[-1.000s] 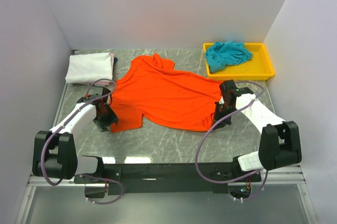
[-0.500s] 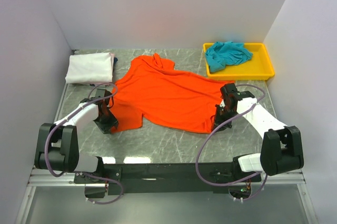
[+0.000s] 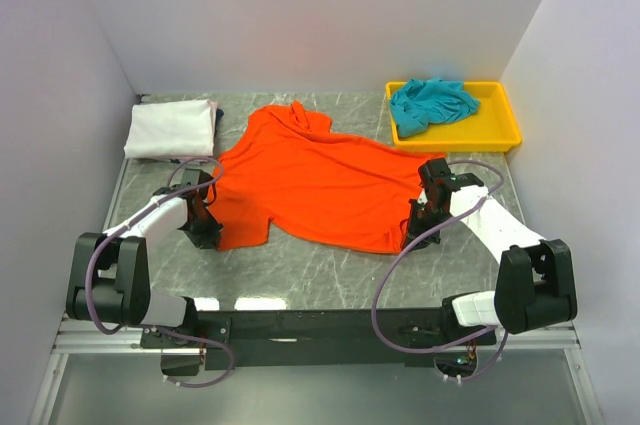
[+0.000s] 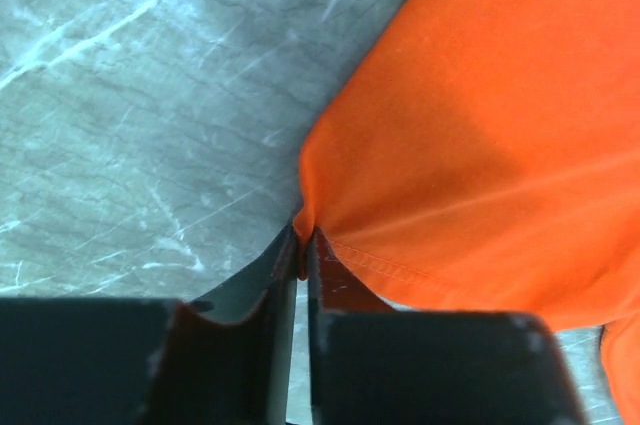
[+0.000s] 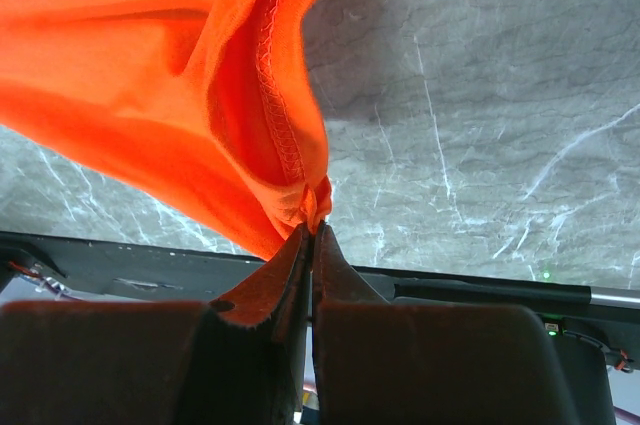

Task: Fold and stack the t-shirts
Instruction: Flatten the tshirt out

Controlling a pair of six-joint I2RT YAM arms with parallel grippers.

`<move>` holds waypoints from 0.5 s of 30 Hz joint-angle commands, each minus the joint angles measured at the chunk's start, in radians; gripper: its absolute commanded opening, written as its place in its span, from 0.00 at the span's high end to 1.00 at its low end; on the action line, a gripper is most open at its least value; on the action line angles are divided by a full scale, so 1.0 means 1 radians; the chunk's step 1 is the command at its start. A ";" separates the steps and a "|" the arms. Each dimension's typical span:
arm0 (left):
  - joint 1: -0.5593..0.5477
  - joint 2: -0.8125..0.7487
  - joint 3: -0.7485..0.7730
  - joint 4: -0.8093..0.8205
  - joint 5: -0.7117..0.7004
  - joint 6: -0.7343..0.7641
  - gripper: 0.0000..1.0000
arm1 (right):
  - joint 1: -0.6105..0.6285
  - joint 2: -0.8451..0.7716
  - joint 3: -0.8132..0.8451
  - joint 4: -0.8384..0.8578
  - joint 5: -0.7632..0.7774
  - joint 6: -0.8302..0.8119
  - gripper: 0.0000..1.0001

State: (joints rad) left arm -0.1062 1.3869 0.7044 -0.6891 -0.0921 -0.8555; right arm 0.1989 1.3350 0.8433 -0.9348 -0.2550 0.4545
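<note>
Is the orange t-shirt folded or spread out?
Spread out: the orange t-shirt lies open and mostly flat across the table, with no fold made.

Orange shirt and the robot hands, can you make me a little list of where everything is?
orange t-shirt: spread out in the middle of the table
left gripper: shut on a corner of the orange t-shirt, at its near left
right gripper: shut on the hem at its near right
white t-shirt: folded, far left corner
teal t-shirt: crumpled in the yellow tray, far right
</note>
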 commanded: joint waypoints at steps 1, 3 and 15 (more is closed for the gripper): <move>-0.003 0.021 -0.023 0.051 -0.018 0.001 0.92 | 0.007 -0.010 0.008 -0.001 0.007 -0.002 0.97; -0.001 -0.008 0.000 0.034 -0.021 0.001 0.99 | 0.007 -0.013 0.004 -0.013 0.007 -0.004 0.97; 0.100 -0.196 0.158 -0.203 -0.044 0.061 1.00 | 0.072 -0.125 -0.118 -0.102 -0.056 0.047 0.99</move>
State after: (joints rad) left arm -0.0296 1.2373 0.8028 -0.8127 -0.1059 -0.8326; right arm 0.2337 1.2476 0.7391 -0.9817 -0.2798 0.4698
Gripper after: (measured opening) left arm 0.022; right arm 0.044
